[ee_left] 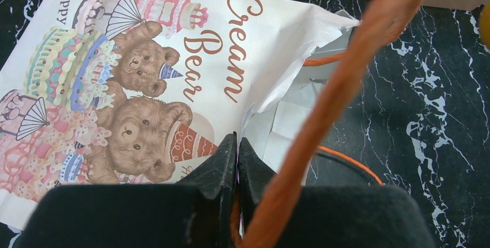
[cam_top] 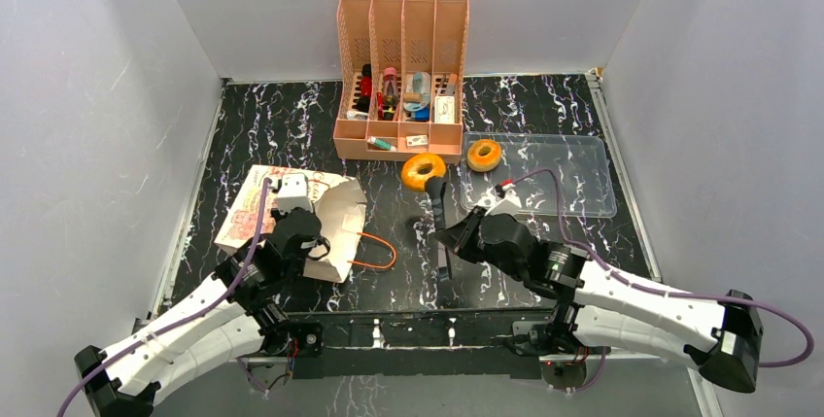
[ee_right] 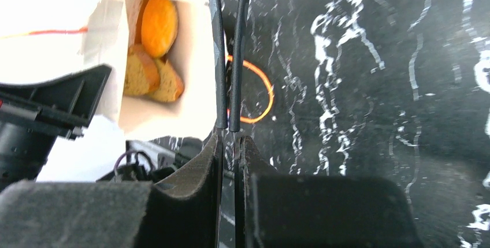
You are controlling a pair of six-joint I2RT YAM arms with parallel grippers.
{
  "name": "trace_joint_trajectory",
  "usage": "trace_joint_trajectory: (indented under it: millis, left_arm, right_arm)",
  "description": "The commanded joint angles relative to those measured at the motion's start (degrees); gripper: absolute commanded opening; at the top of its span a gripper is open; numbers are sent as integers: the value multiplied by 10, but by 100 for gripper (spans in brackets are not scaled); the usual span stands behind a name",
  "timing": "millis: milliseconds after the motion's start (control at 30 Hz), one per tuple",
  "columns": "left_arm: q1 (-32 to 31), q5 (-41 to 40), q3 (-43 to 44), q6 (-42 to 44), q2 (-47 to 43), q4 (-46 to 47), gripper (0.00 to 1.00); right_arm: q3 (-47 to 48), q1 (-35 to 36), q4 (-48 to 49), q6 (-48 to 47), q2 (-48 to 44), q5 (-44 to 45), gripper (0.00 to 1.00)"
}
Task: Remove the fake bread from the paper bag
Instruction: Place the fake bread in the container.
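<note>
The paper bag (cam_top: 262,198) lies on its side at the left with its mouth facing right, and its bear picture (ee_left: 133,86) faces up. My left gripper (cam_top: 316,242) (ee_left: 237,141) is shut on the paper rim at the mouth. In the right wrist view an orange oval bun (ee_right: 159,25) and toast slices (ee_right: 141,74) show inside the bag. My right gripper (cam_top: 453,237) (ee_right: 229,138) is shut on black tongs (cam_top: 439,213) (ee_right: 228,45), right of the bag. One golden ring (cam_top: 424,172) is held in the air at the tips of the tongs. Another ring (cam_top: 484,155) sits on the clear tray (cam_top: 573,184). No long loaf shows.
A peach desk organizer (cam_top: 400,77) filled with small items stands at the back centre. The bag's second orange handle (cam_top: 374,252) loops on the black marbled table between the bag and the tongs. White walls close in both sides.
</note>
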Motion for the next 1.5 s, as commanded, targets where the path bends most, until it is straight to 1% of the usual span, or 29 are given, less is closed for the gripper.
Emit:
trace_joint_trajectory:
  millis: [0, 100, 167, 333, 500, 700, 800, 967, 1033, 1133, 1333, 1367, 1433, 1467]
  left_arm:
    - [1, -4, 18, 3, -14, 2, 0]
    - [0, 2, 18, 7, -21, 2, 0]
    - [0, 5, 19, 7, -24, 1, 0]
    - [0, 10, 19, 11, -29, -1, 0]
    - [1, 11, 19, 14, -40, -4, 0]
    - [0, 9, 19, 14, -51, -12, 0]
    - [0, 11, 18, 14, -51, -10, 0]
    - [1, 15, 18, 15, -48, -8, 0]
    - [1, 16, 17, 16, -52, -7, 0]
    - [0, 19, 16, 18, -54, -4, 0]
    - [0, 23, 13, 24, -61, 1, 0]
    - [0, 24, 12, 25, -59, 3, 0]
    - [1, 26, 12, 25, -56, 5, 0]
    - [0, 26, 11, 26, -55, 6, 0]
  right_arm:
    - [37, 1, -39, 12, -34, 123, 0]
    - [40, -10, -62, 16, -40, 160, 0]
    - [36, -32, -59, 15, -40, 163, 0]
    - [29, -134, 3, -36, 9, 70, 0]
    - [37, -230, 42, -78, 55, 9, 0]
    - [23, -359, 72, -110, 53, -63, 0]
    - [21, -407, 74, -122, 53, -93, 0]
    - [8, -472, 87, -131, 56, -132, 0]
    - [-5, -500, 110, -129, 72, -163, 0]
    - [-26, -518, 158, -116, 110, -176, 0]
    - [-55, -544, 219, -111, 175, -188, 0]
    - [-60, -548, 222, -111, 179, -190, 3]
    - [-70, -554, 230, -108, 184, -196, 15]
    - [-72, -557, 233, -108, 187, -199, 19]
